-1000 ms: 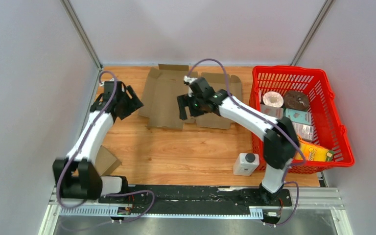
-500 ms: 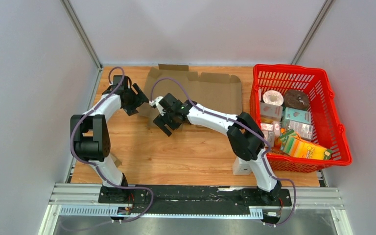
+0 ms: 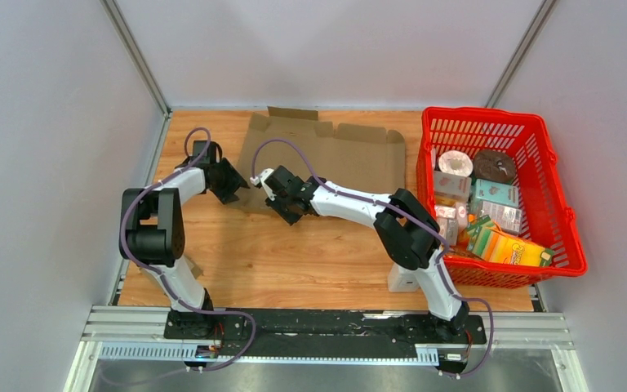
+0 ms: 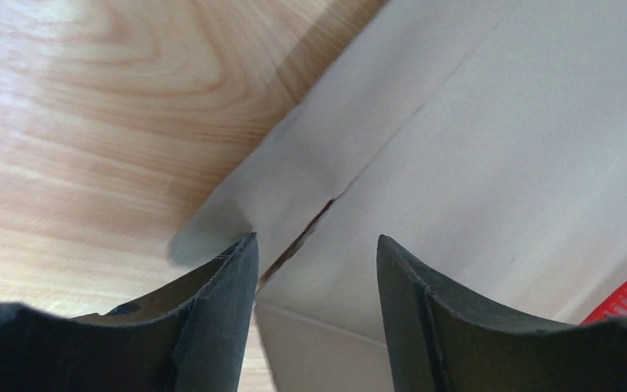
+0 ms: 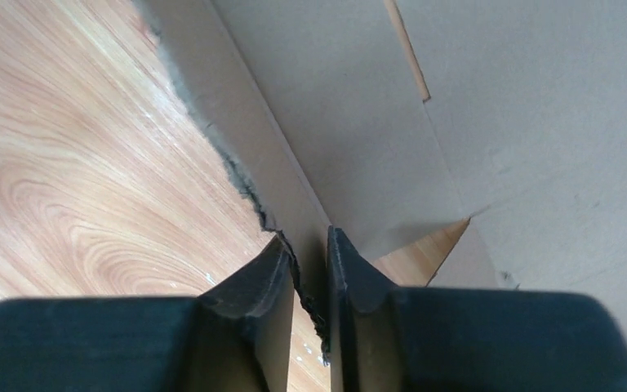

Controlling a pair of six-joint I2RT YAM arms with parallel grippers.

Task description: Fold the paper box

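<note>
Plain tan-brown paper box (image 3: 326,155), unprinted, honey-coloured worktop (image 3: 294,253) with swirling wood grain, bright red lattice basket (image 3: 559,212) at three o'clock, orange carton (image 3: 513,247) inside, white left arm (image 3: 181,184) and right arm (image 3: 347,204) with black joints, black left end effector (image 4: 317,245) and right end effector (image 5: 304,245)

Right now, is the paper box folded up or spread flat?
Spread, not folded: the paper box lies flat on the table; jaws of the right gripper pinch its edge.

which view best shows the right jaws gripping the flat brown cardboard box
Right wrist: the right gripper jaws pinch the flat brown cardboard box at its edge. Top external shows the box, not the grip; left wrist, another part.
</note>
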